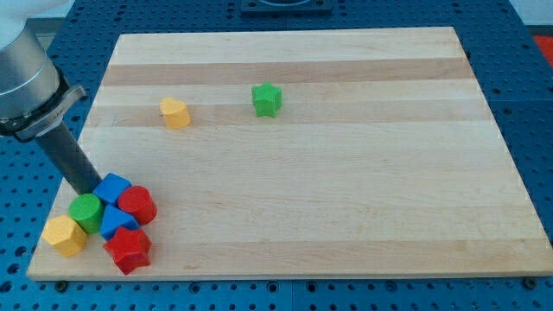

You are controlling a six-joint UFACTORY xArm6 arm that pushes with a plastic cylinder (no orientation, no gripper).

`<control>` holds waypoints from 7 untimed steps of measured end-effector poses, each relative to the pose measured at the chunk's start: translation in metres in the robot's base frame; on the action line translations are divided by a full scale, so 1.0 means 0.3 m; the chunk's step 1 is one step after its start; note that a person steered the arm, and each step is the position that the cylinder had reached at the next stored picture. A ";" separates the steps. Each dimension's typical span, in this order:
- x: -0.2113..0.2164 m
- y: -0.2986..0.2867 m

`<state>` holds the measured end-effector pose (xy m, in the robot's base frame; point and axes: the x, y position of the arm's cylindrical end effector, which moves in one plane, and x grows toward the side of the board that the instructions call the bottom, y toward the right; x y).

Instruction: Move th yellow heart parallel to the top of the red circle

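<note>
On the wooden bench (346, 216) the yellow heart (174, 112) lies alone toward the far left, well apart from the red circle (137, 205), which sits in the crowded cluster at the near-left corner. My tip (87, 192) rests at that cluster's far-left edge, touching or just beside the green circle (85, 212) and a blue block (113, 187); there is no pincer here to open or close, only the rod. I judge the heart must come nearer, level with the circle's far side. Best to lift clear of the cluster, circle behind the heart's far side, then push gently toward the near edge, stopping before it strikes the blue block.
</note>
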<state>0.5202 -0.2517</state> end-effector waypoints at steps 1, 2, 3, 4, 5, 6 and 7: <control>0.013 0.000; 0.048 0.000; 0.050 -0.001; -0.009 -0.001; -0.226 0.036; -0.269 0.173; -0.265 0.434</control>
<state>0.4408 -0.1216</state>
